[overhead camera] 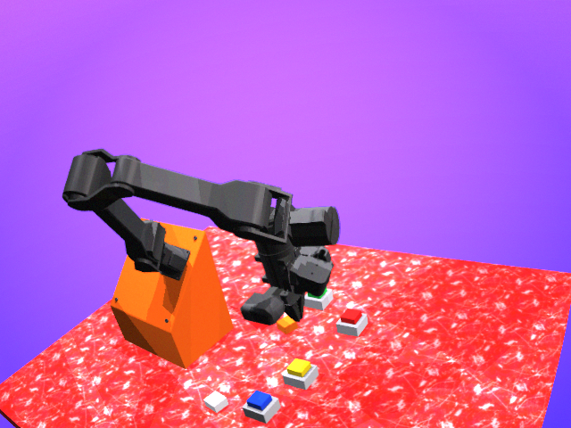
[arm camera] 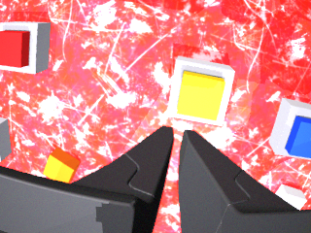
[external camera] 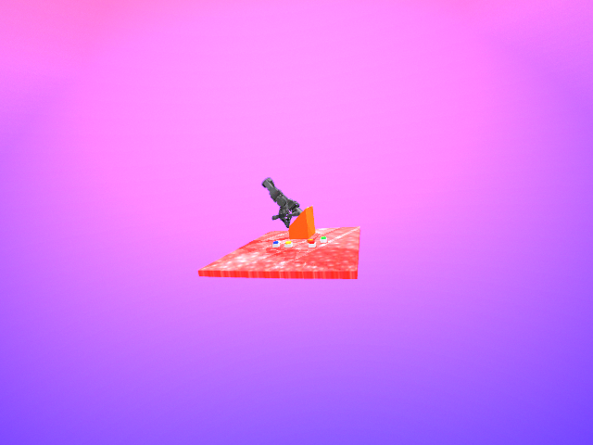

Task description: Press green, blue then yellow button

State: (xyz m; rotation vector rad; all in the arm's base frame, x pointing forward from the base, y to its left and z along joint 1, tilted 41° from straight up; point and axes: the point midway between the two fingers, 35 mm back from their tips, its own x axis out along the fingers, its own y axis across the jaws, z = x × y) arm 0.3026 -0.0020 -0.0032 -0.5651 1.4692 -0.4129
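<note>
My gripper (overhead camera: pixel 297 319) (external camera: pixel 288 226) (arm camera: pixel 176 139) is shut with nothing between the fingers and hangs above the table, clear of every button. In the wrist view its tips appear just below the yellow button (overhead camera: pixel 299 367) (external camera: pixel 288 243) (arm camera: pixel 200 96). The blue button (overhead camera: pixel 259 399) (external camera: pixel 275 242) (arm camera: pixel 302 138) is at the right edge of the wrist view and stands raised on its base. The green button (overhead camera: pixel 323 292) (external camera: pixel 323 237) is partly hidden behind the gripper in the top view; its cap is not in the wrist view.
A red button (overhead camera: pixel 351 316) (external camera: pixel 311 241) (arm camera: pixel 14 49) stands on its base near the green one. An orange block (overhead camera: pixel 286 324) (arm camera: pixel 61 165) and a white block (overhead camera: pixel 215 401) (arm camera: pixel 291 195) lie on the red table (overhead camera: pixel 438 349) (external camera: pixel 287 263). The orange arm stand (overhead camera: pixel 202 313) (external camera: pixel 301 227) is behind.
</note>
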